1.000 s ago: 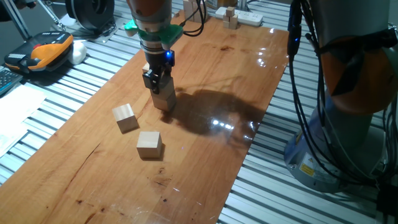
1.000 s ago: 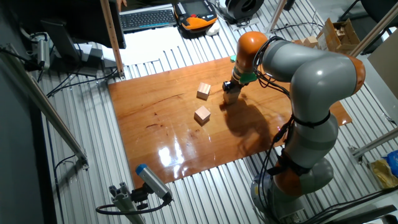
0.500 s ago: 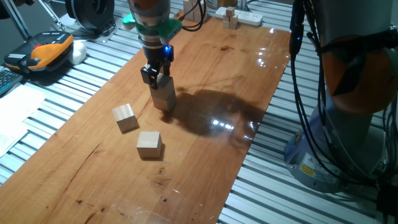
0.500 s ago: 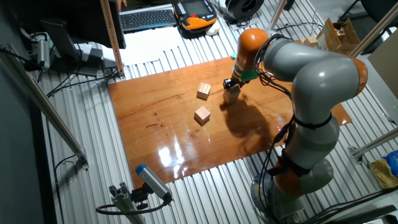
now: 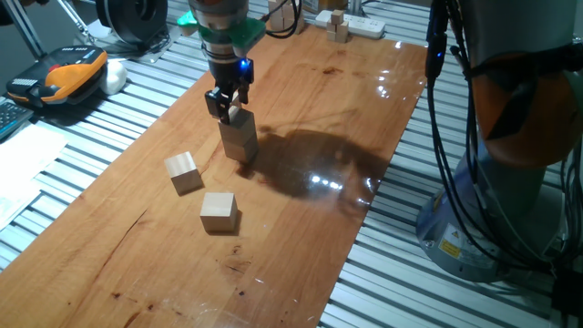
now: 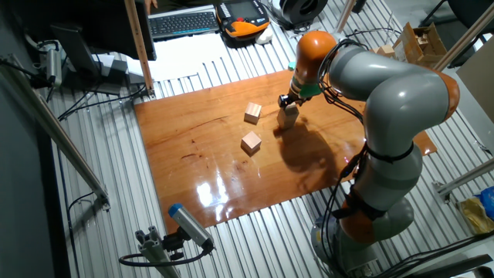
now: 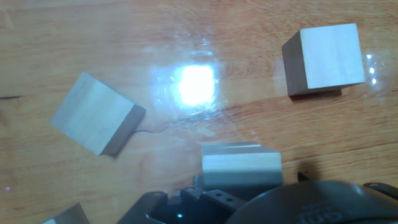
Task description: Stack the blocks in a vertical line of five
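My gripper [image 5: 228, 107] hangs open just above a pale wooden block column [image 5: 239, 141] that looks taller than one cube, likely two stacked. The fingers are clear of its top. Two loose blocks lie to the front left, one [image 5: 182, 172] nearer the column and one [image 5: 219, 211] further forward. The other fixed view shows the gripper [image 6: 286, 99], the column [image 6: 288, 116] and the two loose blocks [image 6: 252, 113] [image 6: 251, 142]. In the hand view the column's top block [image 7: 241, 165] sits just ahead of the gripper body, with loose blocks at the left [image 7: 93, 121], upper right [image 7: 323, 59] and bottom left corner [image 7: 62, 214].
A cluster of small wooden blocks [image 5: 338, 27] sits far back on the wooden board [image 5: 301, 228]. An orange device [image 5: 73, 71] lies on the slatted table at the left. The robot base [image 5: 510, 191] and hanging cables stand right of the board.
The gripper has let go of the top block and risen straight up off the column. The blocks have not moved.
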